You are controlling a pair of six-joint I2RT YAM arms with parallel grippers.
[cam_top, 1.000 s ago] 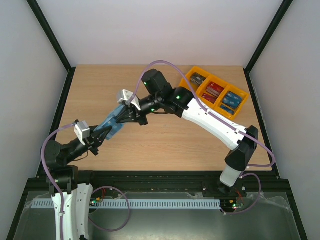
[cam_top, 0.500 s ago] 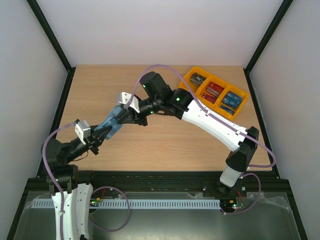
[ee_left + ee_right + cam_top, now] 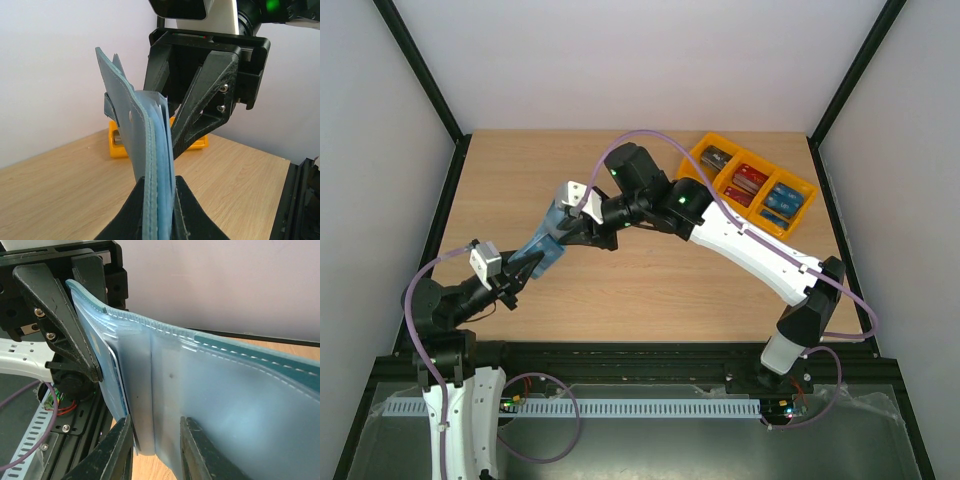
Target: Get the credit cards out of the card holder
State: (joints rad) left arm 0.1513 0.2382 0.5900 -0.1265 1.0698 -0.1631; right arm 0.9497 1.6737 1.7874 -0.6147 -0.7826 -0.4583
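The teal-blue card holder (image 3: 542, 247) is held off the table between both arms. My left gripper (image 3: 525, 265) is shut on its near edge; in the left wrist view the card holder (image 3: 145, 135) stands upright between my fingertips (image 3: 157, 182). My right gripper (image 3: 563, 228) is at its far end, also seen in the left wrist view (image 3: 200, 115). In the right wrist view the jaws (image 3: 155, 427) stand apart around the clear pocket leaves of the card holder (image 3: 225, 390). A blue credit card (image 3: 107, 380) shows inside a pocket beside the left finger.
The orange three-compartment tray (image 3: 798, 218) sits at the back right with grey (image 3: 717, 160), red (image 3: 748, 185) and blue (image 3: 782, 200) cards in it; it also shows in the left wrist view (image 3: 117, 147). Black frame posts border the table.
My right gripper has shifted slightly right. The left arm has held still with the card holder.
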